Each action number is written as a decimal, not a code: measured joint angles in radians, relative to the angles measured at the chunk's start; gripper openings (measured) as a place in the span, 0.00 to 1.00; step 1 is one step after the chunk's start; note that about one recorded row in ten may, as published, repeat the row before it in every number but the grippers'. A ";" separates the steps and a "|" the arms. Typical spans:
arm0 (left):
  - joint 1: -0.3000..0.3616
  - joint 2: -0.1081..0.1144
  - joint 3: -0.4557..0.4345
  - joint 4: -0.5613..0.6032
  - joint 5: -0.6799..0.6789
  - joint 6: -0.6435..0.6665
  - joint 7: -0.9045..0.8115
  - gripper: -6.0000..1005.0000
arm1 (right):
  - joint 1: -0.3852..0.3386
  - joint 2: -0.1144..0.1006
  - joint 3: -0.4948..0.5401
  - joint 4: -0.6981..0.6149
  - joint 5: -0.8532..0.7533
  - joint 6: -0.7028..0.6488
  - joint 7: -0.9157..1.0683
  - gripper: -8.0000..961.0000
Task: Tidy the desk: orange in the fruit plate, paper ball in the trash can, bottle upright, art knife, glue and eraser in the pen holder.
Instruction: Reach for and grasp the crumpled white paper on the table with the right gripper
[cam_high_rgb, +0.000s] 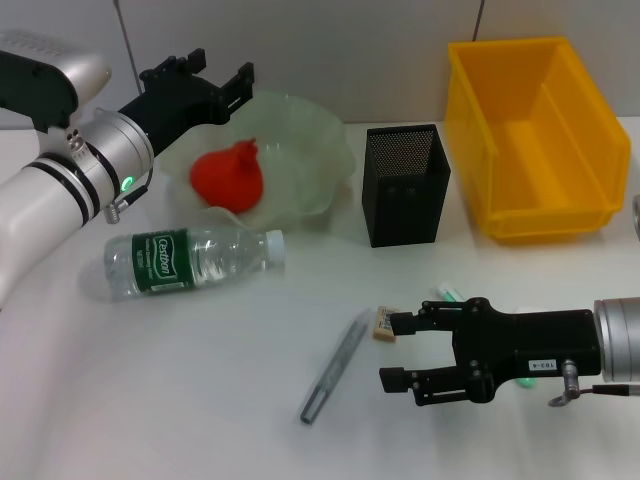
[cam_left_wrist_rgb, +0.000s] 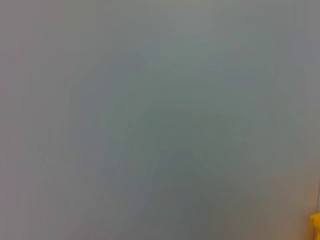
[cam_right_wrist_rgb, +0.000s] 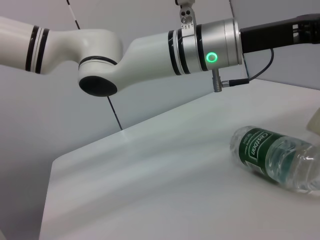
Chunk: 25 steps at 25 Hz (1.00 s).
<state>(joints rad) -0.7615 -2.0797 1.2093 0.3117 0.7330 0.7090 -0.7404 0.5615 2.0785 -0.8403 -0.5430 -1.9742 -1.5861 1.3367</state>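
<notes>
- Two grippers show on my head feed. My left gripper (cam_high_rgb: 215, 82) hangs above the far-left rim of the pale green fruit plate (cam_high_rgb: 320, 165), fingers spread and empty.
- Inside that plate I see the orange-red fruit (cam_high_rgb: 230, 175).
- My right gripper (cam_high_rgb: 398, 350) sits low over the table (cam_high_rgb: 180, 400), fingers apart, gripping nothing, just right of the art knife (cam_high_rgb: 335, 365).
- I see the eraser (cam_high_rgb: 384, 323) beside its upper finger, and the green-capped glue (cam_high_rgb: 447, 295) just behind it.
- My bottle (cam_high_rgb: 190, 260) lies on its side in front of the plate.
- I have the black mesh pen holder (cam_high_rgb: 405, 185) upright between the plate and the yellow bin (cam_high_rgb: 535, 135).
</notes>
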 joint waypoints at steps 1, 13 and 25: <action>0.000 0.000 0.000 0.000 0.000 0.000 0.000 0.50 | 0.000 0.000 0.000 0.000 0.000 0.000 0.000 0.82; 0.219 0.063 0.077 0.149 0.181 0.582 -0.399 0.75 | 0.004 -0.001 0.017 -0.007 0.041 0.015 -0.003 0.82; 0.316 0.185 0.070 0.087 0.546 0.895 -0.500 0.75 | 0.018 -0.014 0.016 -0.103 0.047 0.007 0.067 0.82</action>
<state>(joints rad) -0.4451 -1.8945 1.2793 0.3991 1.2791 1.6039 -1.2399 0.5791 2.0649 -0.8247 -0.6462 -1.9273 -1.5791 1.4042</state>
